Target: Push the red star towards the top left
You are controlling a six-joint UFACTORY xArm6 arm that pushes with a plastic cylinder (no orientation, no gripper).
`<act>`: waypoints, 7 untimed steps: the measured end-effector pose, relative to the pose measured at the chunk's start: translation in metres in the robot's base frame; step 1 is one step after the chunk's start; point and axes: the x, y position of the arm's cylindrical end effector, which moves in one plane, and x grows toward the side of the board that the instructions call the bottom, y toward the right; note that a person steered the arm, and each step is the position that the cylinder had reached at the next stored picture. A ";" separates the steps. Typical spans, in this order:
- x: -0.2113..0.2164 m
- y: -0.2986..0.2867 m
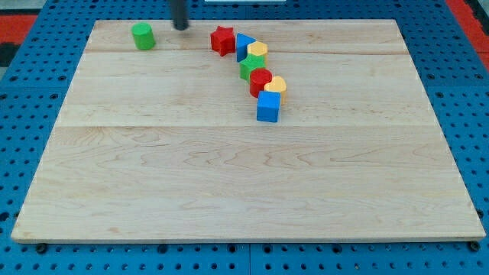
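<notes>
Near the board's (pixel 229 191) top edge, red star (pixel 222 40) heads a touching chain, blue triangle (pixel 244 45) against its right side. Looks light, rigid, likely to spin on its points; push its lower-right face. Rod tip (pixel 181 27), no claw fitted, sits left of the star, green cylinder (pixel 143 36) further left.

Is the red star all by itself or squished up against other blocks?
Squished up. The red star touches the blue triangle on its right, heading a curved row of blocks. My tip stands apart, to its left.

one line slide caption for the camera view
My tip near the wooden board's top edge, between green cylinder and red star.
</notes>
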 end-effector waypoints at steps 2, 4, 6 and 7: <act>0.030 0.125; 0.036 0.051; 0.051 0.010; 0.069 -0.013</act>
